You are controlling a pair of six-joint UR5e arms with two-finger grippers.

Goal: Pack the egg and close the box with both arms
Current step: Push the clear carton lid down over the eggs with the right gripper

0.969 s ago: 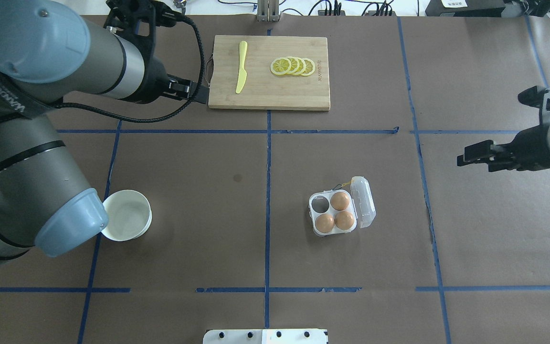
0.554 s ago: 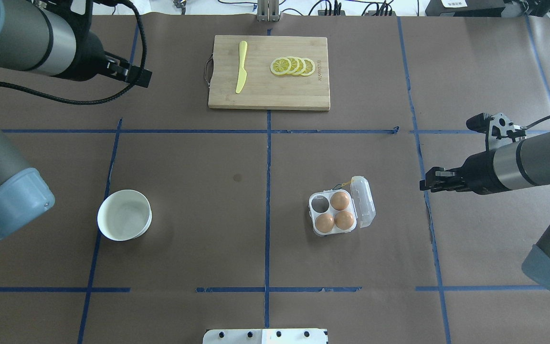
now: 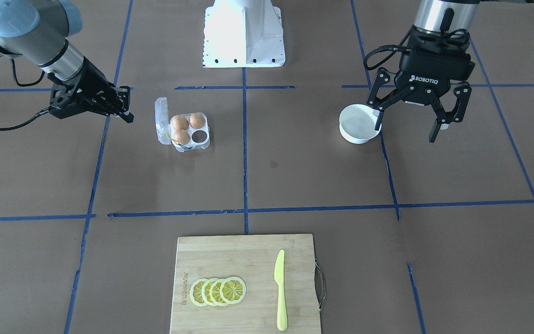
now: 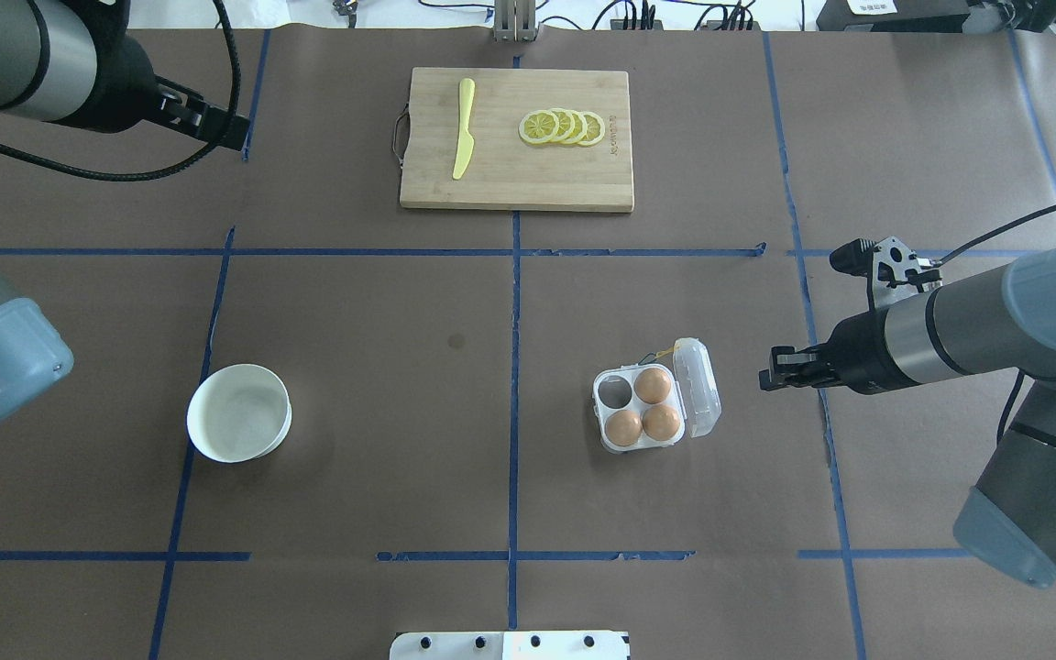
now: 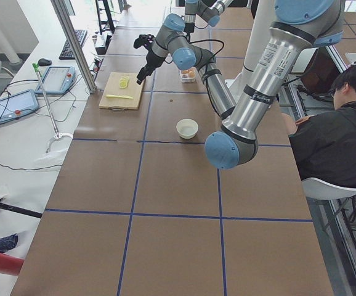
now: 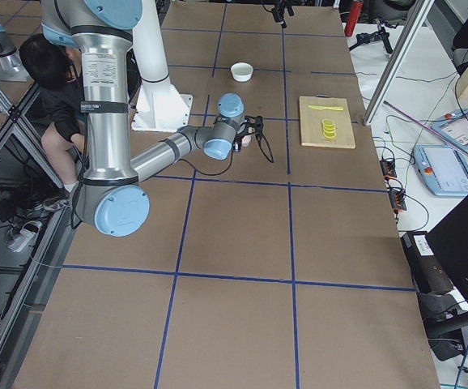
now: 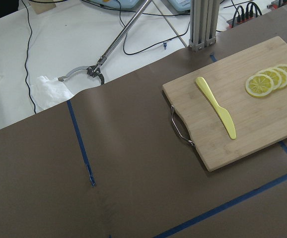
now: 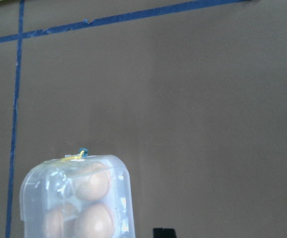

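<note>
Left claw (image 3: 406,131) hangs released, black fingers spread wide with nothing between them, raised high above the bench (image 4: 400,367). My right claw (image 4: 766,379) looks clenched on nothing, tips pressed together, held low and pointing at the box (image 4: 599,396). The box sits just ahead of those tips without touching them, and well away from the left claw, over on my right side.

Three brown eggs fill three of the four cups, and I cannot tell which one is the egg (image 4: 653,385) I was to pack. The cup (image 4: 616,392) farthest from the right claw is bare. No loose egg shows on the bench and the white bowl (image 4: 191,417) looks empty, so I judge the packing done. Closing is what remains: the lid (image 4: 700,385) stands open on the side facing the right claw.

That box is thin, glossy clear plastic with rounded corners, probably light and apt to slide when pushed. Each egg is smooth and oval. A bit of yellow string (image 4: 665,351) trails from the box's far corner. Dull brown paper crossed by blue tape covers the bench.
</note>
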